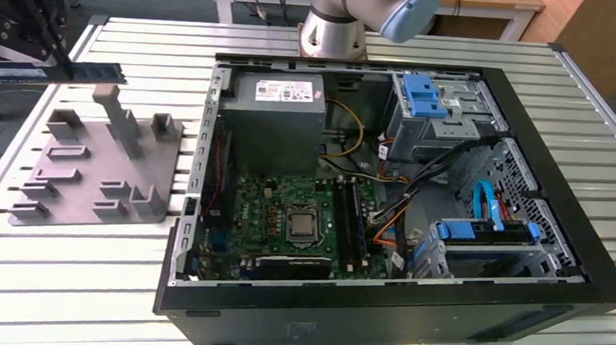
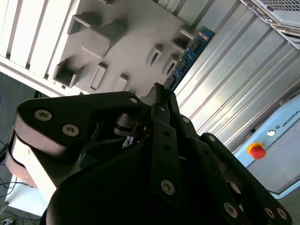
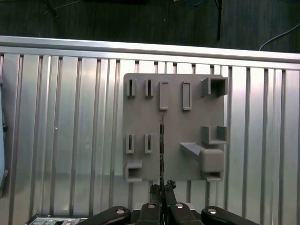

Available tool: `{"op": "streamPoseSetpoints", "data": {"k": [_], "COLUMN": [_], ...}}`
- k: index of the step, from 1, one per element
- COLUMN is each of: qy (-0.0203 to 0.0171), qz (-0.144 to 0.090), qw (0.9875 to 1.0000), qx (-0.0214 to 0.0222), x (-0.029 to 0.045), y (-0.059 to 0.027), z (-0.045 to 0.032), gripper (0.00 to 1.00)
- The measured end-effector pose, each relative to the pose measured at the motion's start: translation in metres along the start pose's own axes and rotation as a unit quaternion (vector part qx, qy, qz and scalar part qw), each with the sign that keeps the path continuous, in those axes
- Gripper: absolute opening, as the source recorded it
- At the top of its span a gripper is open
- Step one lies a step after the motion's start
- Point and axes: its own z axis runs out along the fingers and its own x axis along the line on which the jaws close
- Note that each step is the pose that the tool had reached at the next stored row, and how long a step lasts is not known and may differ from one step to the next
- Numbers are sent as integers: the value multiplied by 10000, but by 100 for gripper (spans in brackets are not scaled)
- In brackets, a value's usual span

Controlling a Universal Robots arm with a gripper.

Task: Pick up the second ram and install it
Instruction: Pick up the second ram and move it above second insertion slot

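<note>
Tool [image 1: 62, 67] is clamped on the second ram [image 1: 95, 72], fingers pinched flat on the board near its middle, with stick showing past them on both sides. The slatted metal bench [image 1: 119, 289] carries everything. The open computer case [image 1: 331, 322] lies on its side and takes up the exterior view's right. The grey fixture plate [image 1: 83, 183] sits just beside the case on the exterior view's left, posts up. Inside the case, the green motherboard [image 1: 267, 218] lies low and toward the plate side, and the black memory slots [image 1: 344, 215] run along its edge. The ram hangs in the air over the plate's far end. It looks clear of the tall post [image 1: 107, 100] under it, though the gap is hard to judge. In the first wrist view the ram [image 3: 162, 136] is edge-on, straight out from the tool [image 3: 162, 188]. Key relation: the slots are well apart from the tool, toward the exterior view's right and nearer the camera. The ram's long axis runs left-right there, the slots run roughly across that. There is open air above the plate; the case wall stands between stick and slots, and cables crowd the slots' far side.
</note>
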Motion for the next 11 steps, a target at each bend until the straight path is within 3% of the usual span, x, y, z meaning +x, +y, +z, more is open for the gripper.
{"op": "streamPoseSetpoints", "data": {"k": [11], "qy": [0], "qz": [0], "qw": [10000], "qx": [0], "x": [8], "y": [-251], "z": [-5], "gripper": [14]}}
